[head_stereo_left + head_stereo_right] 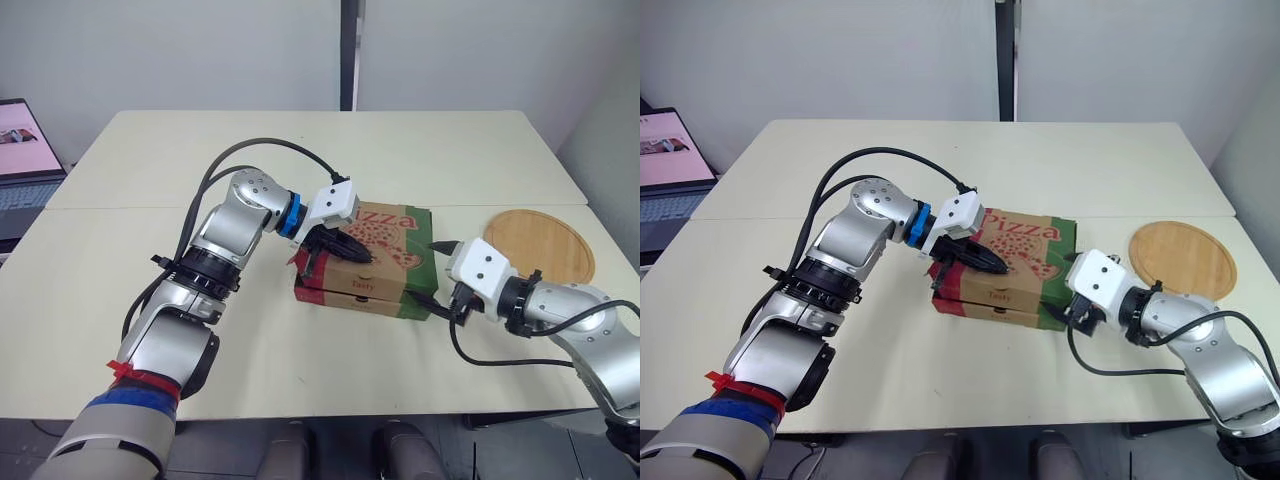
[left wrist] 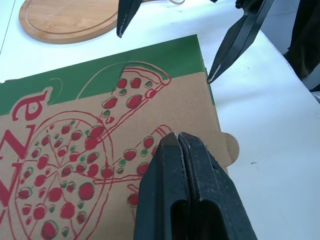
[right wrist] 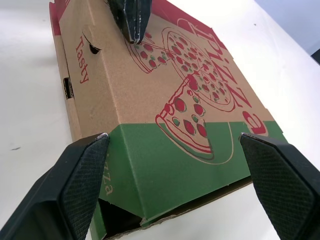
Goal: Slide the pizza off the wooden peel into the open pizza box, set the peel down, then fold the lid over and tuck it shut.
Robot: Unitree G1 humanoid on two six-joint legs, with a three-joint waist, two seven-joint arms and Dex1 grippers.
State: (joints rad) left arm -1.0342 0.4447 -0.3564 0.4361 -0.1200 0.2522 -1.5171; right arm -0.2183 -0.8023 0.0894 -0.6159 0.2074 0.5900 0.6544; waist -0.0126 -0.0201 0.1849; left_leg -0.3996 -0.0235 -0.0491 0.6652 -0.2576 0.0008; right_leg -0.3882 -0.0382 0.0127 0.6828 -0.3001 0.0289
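The pizza box [image 1: 395,235] sits near the middle of the table [image 1: 200,170], its printed lid folded over. At the green end the lid stands slightly raised, with a dark gap under it. The left gripper [image 2: 178,137] has its fingers pressed together, tips down on the lid near the front edge. The right gripper [image 3: 174,137] is spread wide at the box's green end, one finger beside the front corner, the other partway along the edge. The wooden peel [image 1: 540,243] lies flat on the table to the box's right, near the right arm.
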